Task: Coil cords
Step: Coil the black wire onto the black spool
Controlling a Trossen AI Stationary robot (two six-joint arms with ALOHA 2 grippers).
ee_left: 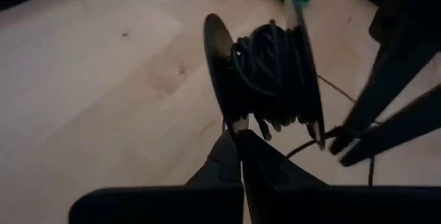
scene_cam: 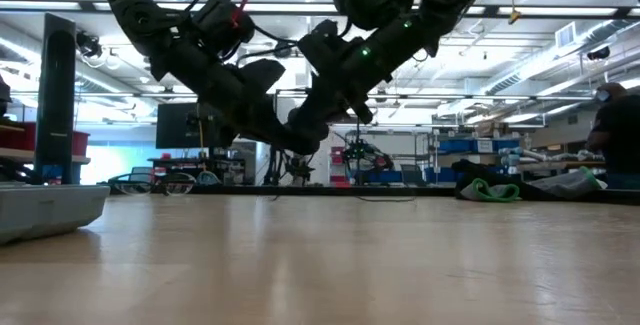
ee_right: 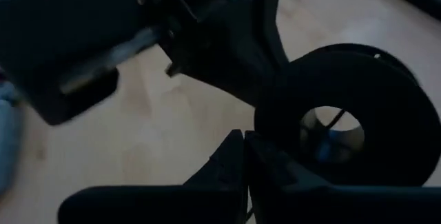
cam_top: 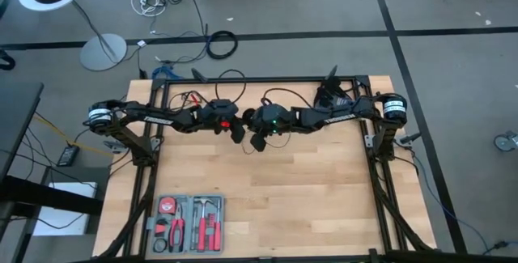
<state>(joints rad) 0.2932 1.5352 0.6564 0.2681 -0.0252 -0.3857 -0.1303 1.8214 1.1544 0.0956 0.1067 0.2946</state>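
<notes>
A black spool with two thin flanges carries the thin black cord, wound in many turns around its core. It hangs above the table's far middle, between both arms. My left gripper is shut on the spool's edge. My right gripper is shut close beside the spool's other flange, where a loose strand of cord comes off. In the high view the two grippers almost meet. The right wrist view shows the spool flat-on, with its centre hole. My left gripper pinches the rim of one flange between its two fingers, coming slanting down from the table's left. The spool is lifted clear of the table, its axis about level. My right gripper pinches a thin loose strand of the cord at its fingertips, slanting down from the table's right. The strand runs slack back toward the spool.
A grey tray of red-handled tools lies at the near left. A red piece and black wires are on my left arm, above the table. Bare wood fills the near right. A green cloth and a person show beyond the table.
</notes>
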